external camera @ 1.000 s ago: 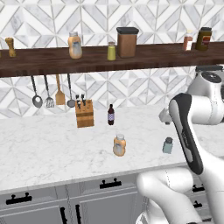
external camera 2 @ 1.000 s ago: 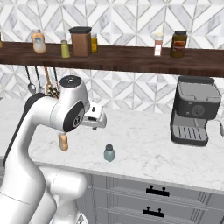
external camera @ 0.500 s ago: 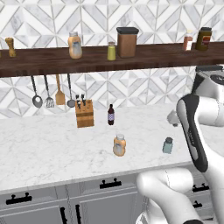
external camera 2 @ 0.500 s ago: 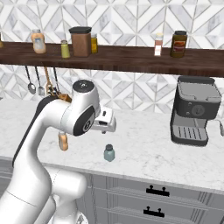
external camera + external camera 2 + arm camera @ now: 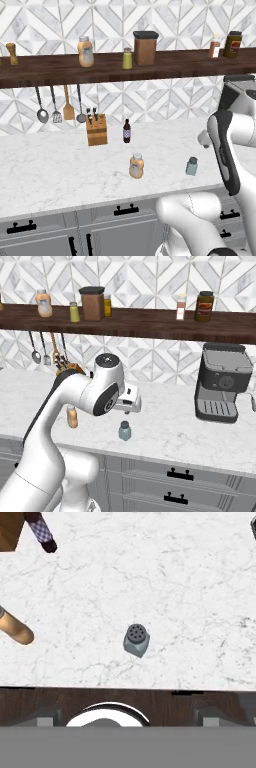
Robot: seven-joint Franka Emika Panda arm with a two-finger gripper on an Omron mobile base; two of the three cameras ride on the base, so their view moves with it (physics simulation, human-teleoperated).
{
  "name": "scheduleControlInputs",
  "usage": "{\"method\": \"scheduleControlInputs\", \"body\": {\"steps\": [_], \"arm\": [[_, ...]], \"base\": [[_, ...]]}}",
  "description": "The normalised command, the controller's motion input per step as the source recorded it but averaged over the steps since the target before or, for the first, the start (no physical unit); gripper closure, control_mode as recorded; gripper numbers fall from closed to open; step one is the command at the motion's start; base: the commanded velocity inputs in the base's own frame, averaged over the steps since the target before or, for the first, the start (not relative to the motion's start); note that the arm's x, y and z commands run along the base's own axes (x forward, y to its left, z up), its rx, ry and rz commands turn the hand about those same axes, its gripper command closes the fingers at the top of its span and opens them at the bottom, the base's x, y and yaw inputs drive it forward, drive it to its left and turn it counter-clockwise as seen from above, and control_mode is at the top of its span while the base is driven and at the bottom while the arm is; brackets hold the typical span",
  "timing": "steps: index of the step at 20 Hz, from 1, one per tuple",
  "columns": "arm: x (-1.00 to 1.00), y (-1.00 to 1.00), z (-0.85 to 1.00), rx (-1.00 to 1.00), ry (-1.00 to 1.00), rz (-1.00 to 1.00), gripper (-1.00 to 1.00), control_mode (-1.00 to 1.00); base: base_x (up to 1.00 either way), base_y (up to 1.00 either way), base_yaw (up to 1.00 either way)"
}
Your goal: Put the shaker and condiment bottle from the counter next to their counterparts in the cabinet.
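**Hand above counter, shaker and bottle both standing on the marble**

The gripper [image 5: 134,403] is carried at the end of the white arm, above the counter [image 5: 165,431] and just up and to the right of the shaker in the right base view. Its fingers can be made out at the bottom of the hand view, spread apart. It holds nothing visible.

The hand view looks straight down on the shaker [image 5: 136,639]: perforated grey cap, pale blue-grey body, upright on white marble, near the centre. Same item in the base views: shaker [image 5: 191,166], near the front edge of the counter [image 5: 50,175].

The condiment bottle [image 5: 136,165] stands upright on the counter, left of the shaker and apart from it. In the right base view it is partly hidden behind the arm [image 5: 72,417]. In the hand view its orange-tan body enters at the left edge [image 5: 15,630].

A slim dark bottle [image 5: 127,131] stands farther back, just beside a wooden knife block [image 5: 96,129]. Utensils [image 5: 56,105] hang under the shelf.

On the cabinet [image 5: 60,67]: the squat orange counterpart bottle [image 5: 85,51], and to its right the yellow-green shaker [image 5: 128,58], just beside a brown canister [image 5: 145,48]. Further right stand a small red-and-white jar [image 5: 215,48] and a dark jar [image 5: 232,44].

A coffee machine [image 5: 223,382] sits on the counter at the right.
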Motion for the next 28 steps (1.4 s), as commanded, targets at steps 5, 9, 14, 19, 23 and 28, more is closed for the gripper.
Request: {"method": "scheduleControlInputs", "body": {"steps": [5,9,14,19,23,28], "arm": [[0.29,-0.05,-0.08,0.0,0.1,0.0,-1.0,-1.0],[0.37,-0.02,-0.05,0.0,0.12,0.0,-1.0,-1.0],[0.38,-0.02,-0.03,0.0,0.11,0.0,-1.0,-1.0],[0.31,-0.06,-0.04,0.0,0.05,0.0,-1.0,-1.0],[0.17,-0.01,-0.08,0.0,0.0,0.0,-1.0,-1.0],[0.01,0.0,-0.16,-0.02,-0.05,0.0,-1.0,-1.0]], "base": [[0.0,0.0,0.0],[0.0,0.0,0.0],[0.0,0.0,0.0],[0.0,0.0,0.0],[0.0,0.0,0.0],[0.0,0.0,0.0]]}}
